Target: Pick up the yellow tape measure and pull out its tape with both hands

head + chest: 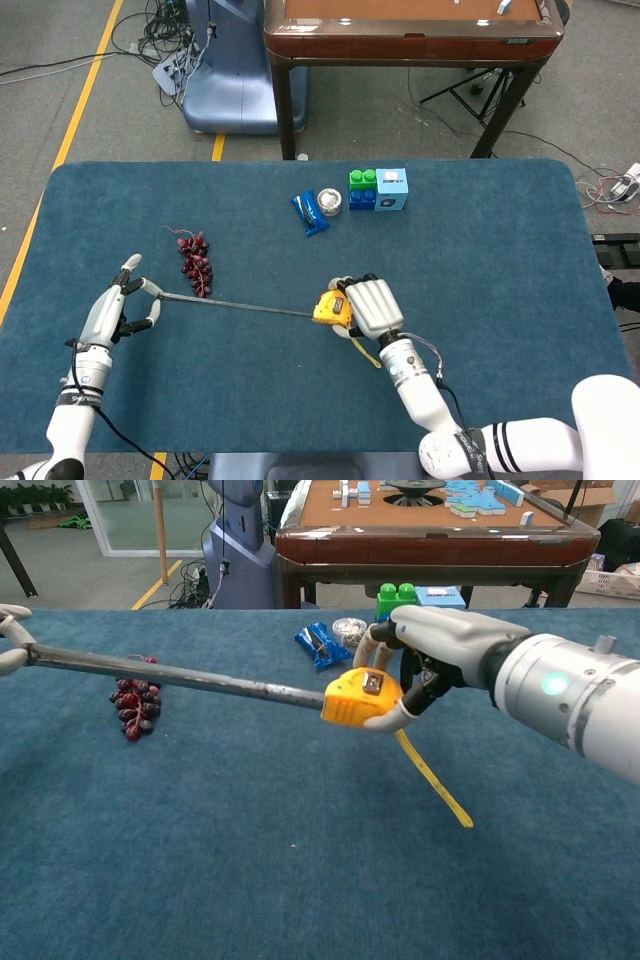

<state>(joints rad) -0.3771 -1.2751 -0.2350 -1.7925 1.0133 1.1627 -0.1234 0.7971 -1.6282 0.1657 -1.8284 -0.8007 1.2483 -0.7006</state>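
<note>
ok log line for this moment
left hand: pinches tape end | right hand: holds tape measure | tape: pulled out, taut

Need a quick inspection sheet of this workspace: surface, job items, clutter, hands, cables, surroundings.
Surface: blue cloth table, flat.
Job's things: yellow tape measure held off the cloth; dark tape drawn out leftward; its yellow strap dangles.
Clutter: grapes, blue packet, small round tin, green and blue blocks, light blue cube.
Hands: right hand grips the case; left hand pinches the tape's end.
Cables: bundles on the floor, far left and right edge.
Surroundings: brown table, blue-grey machine base, yellow floor line.
</note>
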